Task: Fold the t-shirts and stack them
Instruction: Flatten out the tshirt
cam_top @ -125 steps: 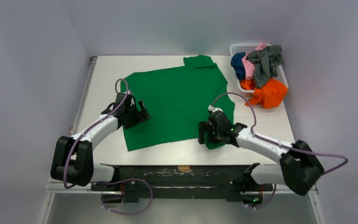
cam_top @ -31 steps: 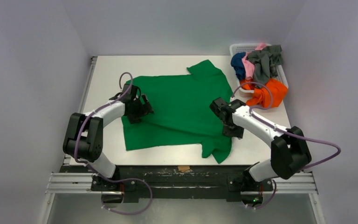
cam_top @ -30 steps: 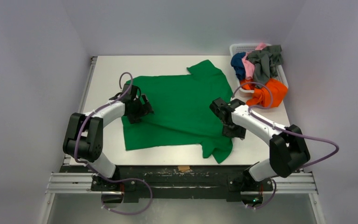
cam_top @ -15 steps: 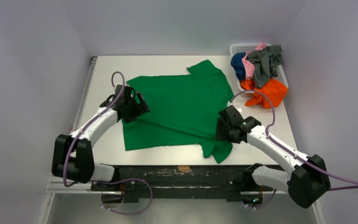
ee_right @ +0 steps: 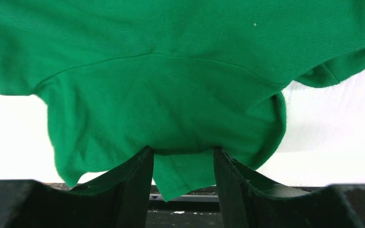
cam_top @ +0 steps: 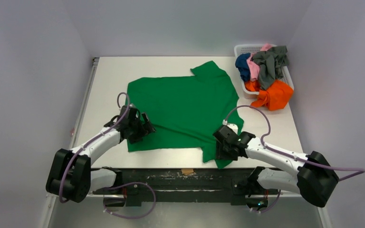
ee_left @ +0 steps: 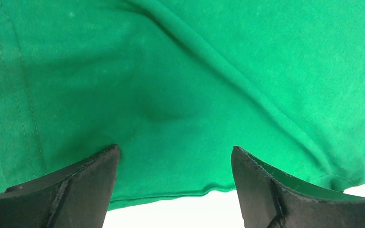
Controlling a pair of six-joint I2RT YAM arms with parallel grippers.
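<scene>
Both arms have dropped toward me in the last half second. Left pincer (cam_top: 145,127) slid down the green t-shirt's (cam_top: 185,102) left side and now sits over the near hem, fingers spread wide, nothing held. Right pincer (cam_top: 220,149) moved onto the near sleeve (ee_right: 171,118) at the counter's (cam_top: 109,76) front edge. It's narrower, fingers apart with sleeve cloth between them, and I don't read it as clamped yet.

Shirt lies spread flat mid-counter, slightly skewed, second sleeve at the far side. Other t-shirts (cam_top: 266,76) are piled in and over the basket (cam_top: 247,49), far right.

My read: smoothing is over and this is setup for the first fold. I need both near corners pinched before lifting
</scene>
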